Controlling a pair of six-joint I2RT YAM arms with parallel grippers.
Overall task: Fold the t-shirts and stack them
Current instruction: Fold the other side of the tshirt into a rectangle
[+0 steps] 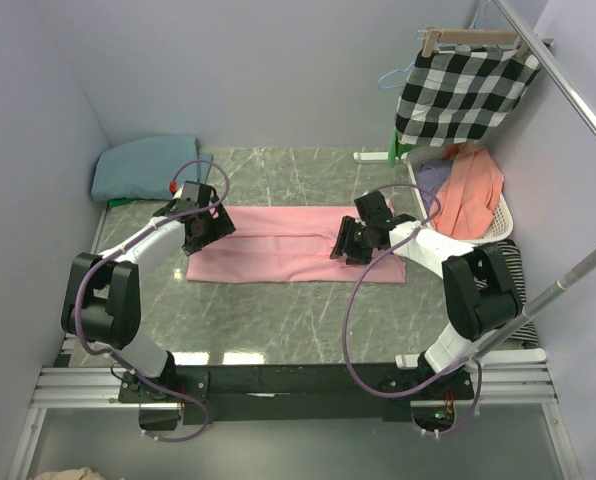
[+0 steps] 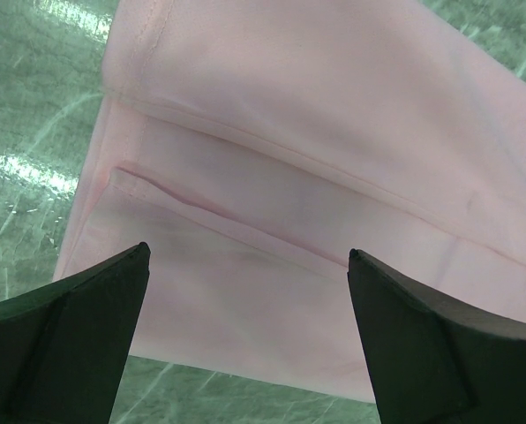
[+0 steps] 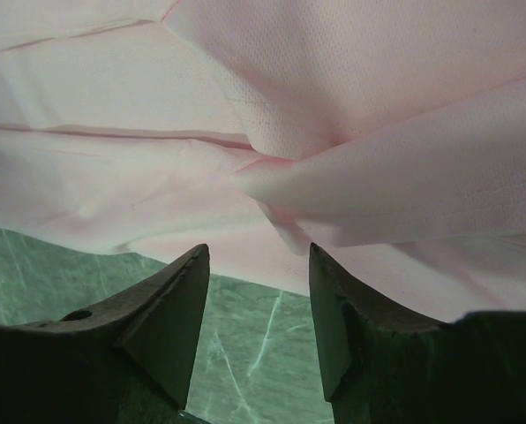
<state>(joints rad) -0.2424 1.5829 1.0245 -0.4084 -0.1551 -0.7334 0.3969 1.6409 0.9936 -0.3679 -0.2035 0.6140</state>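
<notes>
The light pink t-shirt lies flat on the green marble table, folded into a long strip. It fills the left wrist view and the right wrist view. The dusty teal t-shirt lies folded at the far left corner. My left gripper is open and empty, hovering over the strip's left end. My right gripper is open and empty over the strip's right part, where a raised crease shows just beyond the fingertips.
A white basket with an orange garment stands at the right. A black-and-white checked cloth hangs on a rack above it. A striped garment lies by the right arm. Walls close in left and back.
</notes>
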